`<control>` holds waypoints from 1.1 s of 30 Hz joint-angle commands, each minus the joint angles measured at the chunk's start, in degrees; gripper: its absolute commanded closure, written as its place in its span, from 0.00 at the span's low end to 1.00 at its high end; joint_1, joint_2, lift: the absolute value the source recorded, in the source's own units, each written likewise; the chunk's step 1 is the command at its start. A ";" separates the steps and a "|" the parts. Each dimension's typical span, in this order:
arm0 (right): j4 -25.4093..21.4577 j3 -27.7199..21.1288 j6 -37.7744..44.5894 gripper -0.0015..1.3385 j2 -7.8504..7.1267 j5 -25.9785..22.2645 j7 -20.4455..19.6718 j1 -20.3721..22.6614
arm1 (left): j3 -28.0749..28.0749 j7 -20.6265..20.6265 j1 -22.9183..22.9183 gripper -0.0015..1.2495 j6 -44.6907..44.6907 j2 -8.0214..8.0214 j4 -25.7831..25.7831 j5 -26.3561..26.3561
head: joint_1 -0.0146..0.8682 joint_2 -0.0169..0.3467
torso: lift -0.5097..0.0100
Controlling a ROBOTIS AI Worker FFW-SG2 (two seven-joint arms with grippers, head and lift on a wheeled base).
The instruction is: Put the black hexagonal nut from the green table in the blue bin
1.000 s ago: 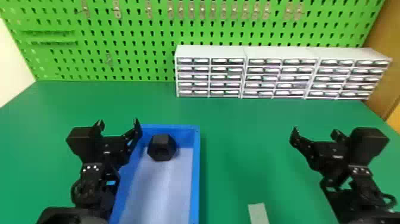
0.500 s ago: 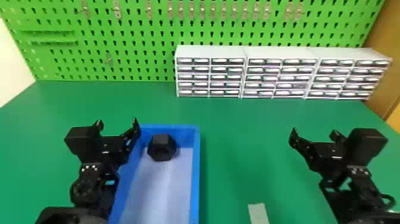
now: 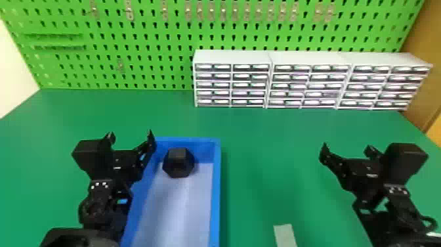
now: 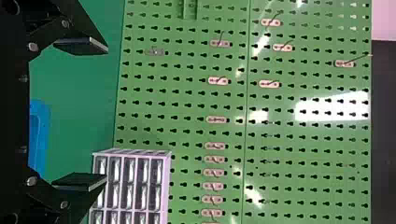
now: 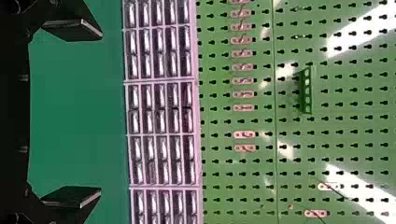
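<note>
The black hexagonal nut (image 3: 178,163) lies inside the blue rectangular plastic bin (image 3: 215,197), near the bin's far edge. On the green table (image 3: 262,157), the bin stands left of centre. The left claw (image 3: 131,139), fingers apart, is beside the bin's left edge; the right claw (image 3: 346,149), also spread, is toward the table's right edge.

From my station I see both of my black arms reaching forward, the left arm (image 3: 98,207) coming in from the bottom edge on my left and the right arm (image 3: 398,210) from the lower right. They're well apart. My left hand (image 3: 131,137) is spread open, fingertips forward, and my right hand (image 3: 347,151) is opened the same way. In each wrist view the two flat finger pads (image 4: 81,45) stand wide of each other, roughly facing.
</note>
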 commanded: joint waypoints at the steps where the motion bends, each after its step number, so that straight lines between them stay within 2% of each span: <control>1: -0.08 -0.12 0.13 0.10 -0.03 0.00 0.00 0.03 | -0.08 0.00 -0.03 0.24 0.00 0.03 -0.03 0.02 | 0.76 0.20 | 0.80; 33: -0.08 0.14 0.22 0.10 -0.12 0.00 0.00 -0.23 | -0.08 0.00 -0.29 0.24 0.00 -0.06 0.06 0.02 | 0.76 0.20 | 0.80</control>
